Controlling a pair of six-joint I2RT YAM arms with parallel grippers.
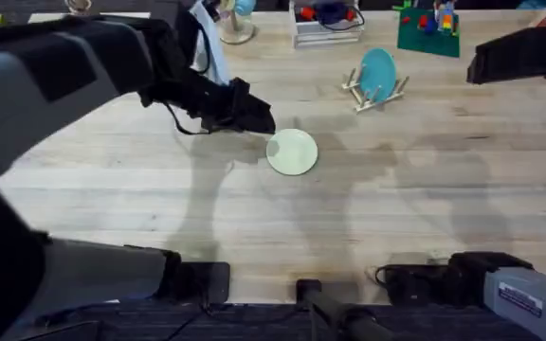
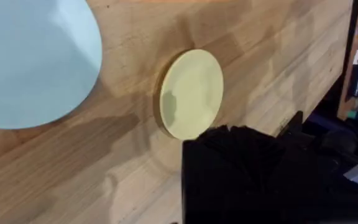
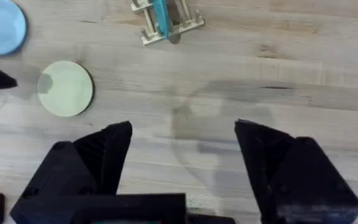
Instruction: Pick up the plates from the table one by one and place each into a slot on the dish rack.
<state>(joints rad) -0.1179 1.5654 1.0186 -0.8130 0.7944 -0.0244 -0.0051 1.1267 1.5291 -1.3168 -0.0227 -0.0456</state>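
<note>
Left gripper point(image 1: 259, 121) reaches out across the table point(image 1: 425, 199), its tip just beside the cream plate point(image 1: 292, 152); its fingers are closed. Right gripper point(image 3: 182, 152) hovers above the wood, fingers spread wide. A teal plate point(image 1: 378, 73) stands upright in the dish rack point(image 1: 375, 92).

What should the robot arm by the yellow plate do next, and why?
Probably the left gripper should ease down to the closest rim of the small round pale cream-yellow plastic plate. That plate lies flat on the light wooden table with the gripper right beside its edge. The small wooden dish rack holds one teal plate, so a slot looks free.
</note>
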